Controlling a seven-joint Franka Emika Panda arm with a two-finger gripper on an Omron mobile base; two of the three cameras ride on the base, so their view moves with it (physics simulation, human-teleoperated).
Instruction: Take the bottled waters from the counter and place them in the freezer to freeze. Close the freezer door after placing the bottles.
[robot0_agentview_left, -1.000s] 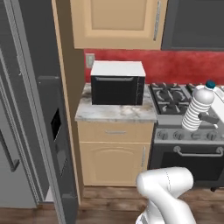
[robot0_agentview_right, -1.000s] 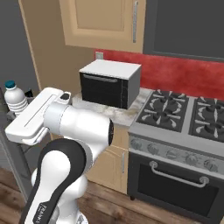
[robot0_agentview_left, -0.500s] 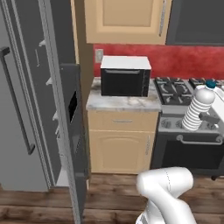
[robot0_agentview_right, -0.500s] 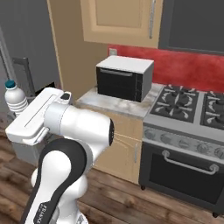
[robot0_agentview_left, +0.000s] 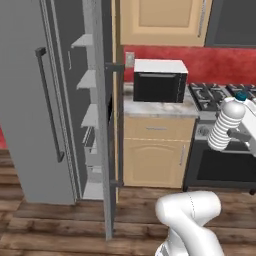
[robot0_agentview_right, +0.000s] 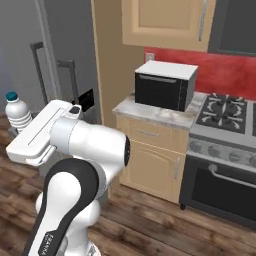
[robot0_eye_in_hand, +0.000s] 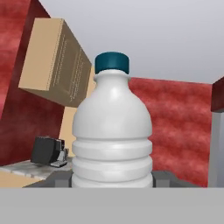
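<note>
Holding a bottle (robot0_agentview_left: 225, 125), the hand (robot0_agentview_left: 239, 135) is up in the air on the right of the left base view, in front of the stove (robot0_agentview_left: 222, 95). Its two fingers are pressed on the bottle's sides, low down, so they are wide apart.

The freezer (robot0_agentview_left: 30, 100) is the big grey box on the left. One door (robot0_agentview_left: 107, 120) is swung open, and you can see its thin edge and dark bar handle. Inside are grey shelves (robot0_agentview_left: 90, 80), one above the other. I cannot see anything sitting on them.

The bottle is white, with rings around its body and a blue cap (robot0_eye_in_hand: 112, 62). It stands almost straight up in the hand, tipped a bit. In the right base view it pokes up at the far left (robot0_agentview_right: 18, 114), beside the white arm (robot0_agentview_right: 75, 145).

The table (robot0_agentview_left: 157, 106) sits between the freezer and the stove. A black oven (robot0_agentview_left: 160, 81) with a white top stands on it.
</note>
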